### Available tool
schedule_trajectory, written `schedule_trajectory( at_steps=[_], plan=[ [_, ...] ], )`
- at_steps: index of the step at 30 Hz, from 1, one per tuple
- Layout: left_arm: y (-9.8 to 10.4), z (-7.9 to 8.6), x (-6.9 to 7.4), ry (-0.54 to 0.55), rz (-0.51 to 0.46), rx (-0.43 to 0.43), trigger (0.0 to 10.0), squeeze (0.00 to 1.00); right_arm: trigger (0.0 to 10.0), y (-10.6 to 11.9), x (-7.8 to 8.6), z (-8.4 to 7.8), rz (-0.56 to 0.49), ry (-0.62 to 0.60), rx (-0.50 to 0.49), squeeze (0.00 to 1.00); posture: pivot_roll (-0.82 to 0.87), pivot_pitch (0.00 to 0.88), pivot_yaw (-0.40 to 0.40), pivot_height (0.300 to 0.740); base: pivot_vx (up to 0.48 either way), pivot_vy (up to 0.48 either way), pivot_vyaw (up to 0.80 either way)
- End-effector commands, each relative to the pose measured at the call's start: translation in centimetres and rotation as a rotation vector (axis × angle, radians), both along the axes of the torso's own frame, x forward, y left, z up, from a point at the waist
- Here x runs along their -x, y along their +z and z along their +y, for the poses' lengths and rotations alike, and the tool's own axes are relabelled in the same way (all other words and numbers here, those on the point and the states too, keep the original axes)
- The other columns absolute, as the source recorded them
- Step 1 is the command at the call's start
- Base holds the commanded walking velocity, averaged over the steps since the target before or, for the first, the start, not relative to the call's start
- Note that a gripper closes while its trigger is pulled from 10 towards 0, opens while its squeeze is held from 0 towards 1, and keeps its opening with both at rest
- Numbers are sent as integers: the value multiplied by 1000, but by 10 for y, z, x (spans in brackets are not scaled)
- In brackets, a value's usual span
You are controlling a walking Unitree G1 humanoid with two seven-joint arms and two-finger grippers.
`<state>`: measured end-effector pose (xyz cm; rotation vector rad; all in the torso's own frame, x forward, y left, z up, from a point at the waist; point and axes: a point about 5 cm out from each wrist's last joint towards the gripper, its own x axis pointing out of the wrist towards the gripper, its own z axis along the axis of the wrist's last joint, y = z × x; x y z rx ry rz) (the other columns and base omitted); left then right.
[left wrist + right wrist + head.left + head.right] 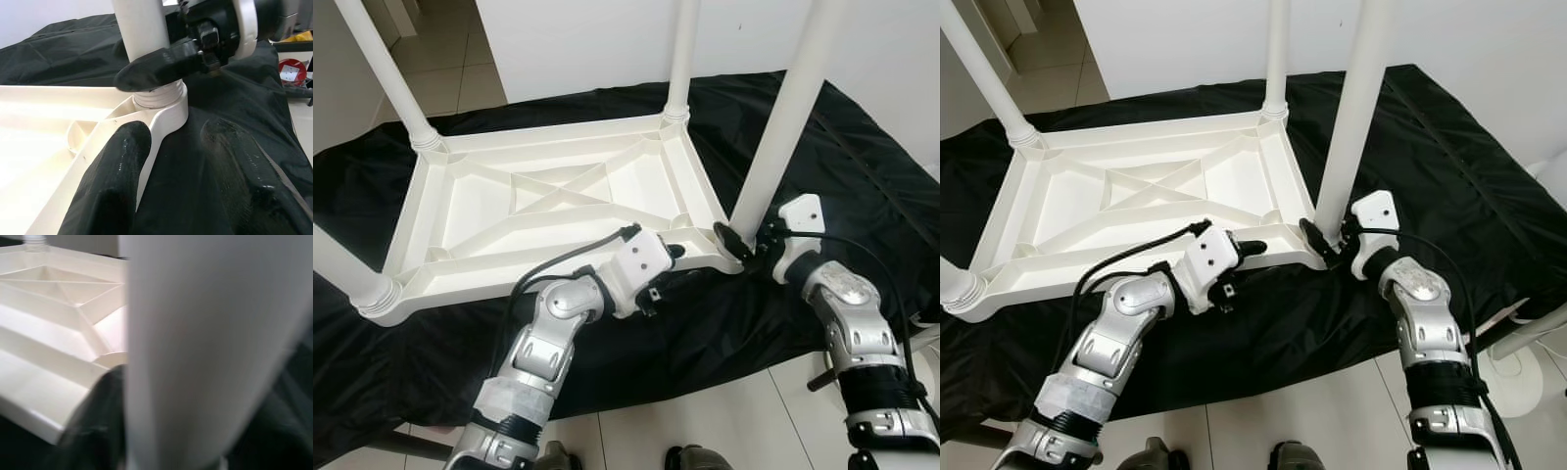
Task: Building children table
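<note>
The right gripper point(1324, 245) has its black fingers clamped on the base of a white table leg point(783, 127), just above the corner socket at four o'clock of the upturned tabletop point(553, 211). The left gripper point(668, 257) rests on the tabletop's near rim, fingers point(120, 176) apart, one on the rim and one over the black cloth point(862, 166) spread over a table. Three more legs already stand in the other corners. The plastic looks light, stiff and smooth, likely slippery; low on the leg, near the threaded collar point(159, 95), seems the steadiest hold. No brand or writing is readable.
</note>
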<state>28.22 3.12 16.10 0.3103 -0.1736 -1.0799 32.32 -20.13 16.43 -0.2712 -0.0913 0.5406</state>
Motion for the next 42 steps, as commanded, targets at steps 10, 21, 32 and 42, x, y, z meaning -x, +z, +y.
schedule_trajectory(
  at_steps=[10,21,32,42],
  plan=[
    [0,-3,3,-5,-24,-11,10000,0,10000,-14,0,-8,46,-18,4,0,-152,71,74,740,0,0,0],
    [1,-4,2,4,-30,-4,10000,0,10000,-16,2,-1,24,-222,-95,0,-158,75,68,740,0,0,0],
    [0,-3,2,23,-24,4,10000,0,10000,-12,11,25,-18,-554,-287,0,-159,90,73,740,0,0,0],
    [3,-3,0,25,-31,7,10000,0,10000,-6,14,61,-13,-663,-341,0,-165,90,73,740,0,0,0]
  ],
)
